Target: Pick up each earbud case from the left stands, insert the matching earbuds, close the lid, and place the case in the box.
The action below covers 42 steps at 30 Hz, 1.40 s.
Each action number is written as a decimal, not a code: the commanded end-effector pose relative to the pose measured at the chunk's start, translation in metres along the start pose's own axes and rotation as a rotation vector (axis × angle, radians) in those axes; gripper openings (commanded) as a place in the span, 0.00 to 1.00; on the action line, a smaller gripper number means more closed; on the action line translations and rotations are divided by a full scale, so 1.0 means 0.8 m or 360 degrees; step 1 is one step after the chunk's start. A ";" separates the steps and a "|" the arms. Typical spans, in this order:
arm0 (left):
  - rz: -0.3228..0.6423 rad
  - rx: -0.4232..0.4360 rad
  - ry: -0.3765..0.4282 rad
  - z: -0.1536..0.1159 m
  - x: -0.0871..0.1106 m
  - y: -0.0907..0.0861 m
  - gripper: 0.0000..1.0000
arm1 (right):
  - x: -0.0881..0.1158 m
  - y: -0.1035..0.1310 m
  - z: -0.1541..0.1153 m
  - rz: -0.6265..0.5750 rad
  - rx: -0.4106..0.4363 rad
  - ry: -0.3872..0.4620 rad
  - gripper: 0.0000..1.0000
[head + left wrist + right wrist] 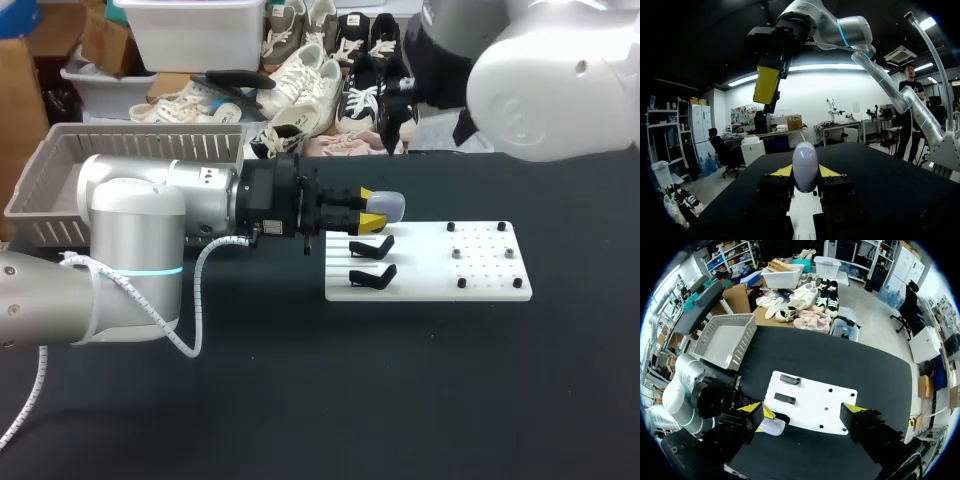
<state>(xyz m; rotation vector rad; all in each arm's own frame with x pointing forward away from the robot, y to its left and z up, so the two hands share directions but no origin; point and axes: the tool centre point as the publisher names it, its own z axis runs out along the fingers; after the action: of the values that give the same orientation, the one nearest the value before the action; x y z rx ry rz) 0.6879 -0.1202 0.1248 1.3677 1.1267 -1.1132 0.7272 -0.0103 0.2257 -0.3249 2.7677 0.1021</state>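
My left gripper (374,210) is shut on a pale lavender earbud case (389,205), holding it just above the far left corner of the white board (480,285). In the left wrist view the closed case (805,167) sits upright between the two yellow tips. Two black stands (372,246) (372,276) on the board's left side are bare. My right gripper (807,412) hangs open high above the board, nothing between its fingers. One of its yellow fingers (767,84) shows overhead in the left wrist view. From up there the case (773,428) lies at the board's near corner.
A grey slatted basket (60,190) stands at the table's far left, behind my left arm. Several small black pegs (452,228) stick up from the right half of the board. Dark tabletop surrounds the board.
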 end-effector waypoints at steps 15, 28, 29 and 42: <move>0.0066 -0.0625 0.0231 -0.186 -0.049 0.059 0.00 | 0.046 -0.003 -0.067 -0.0103 -0.0181 -0.0234 1.00; 0.0054 -0.1106 0.0733 -0.300 -0.041 0.120 0.00 | 0.048 0.001 -0.065 -0.0119 -0.0195 -0.0224 1.00; 0.0045 -0.1129 0.0780 -0.306 -0.035 0.125 0.00 | 0.048 0.001 -0.065 -0.0119 -0.0195 -0.0224 1.00; -0.0312 -0.1250 0.1074 -0.371 0.044 0.174 0.00 | 0.048 0.001 -0.065 -0.0119 -0.0195 -0.0224 1.00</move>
<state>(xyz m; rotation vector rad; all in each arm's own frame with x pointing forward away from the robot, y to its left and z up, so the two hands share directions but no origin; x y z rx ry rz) 0.8281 0.1729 0.1410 0.9770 1.8898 -0.2261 0.6785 -0.0229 0.2614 -0.4442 2.6191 0.2716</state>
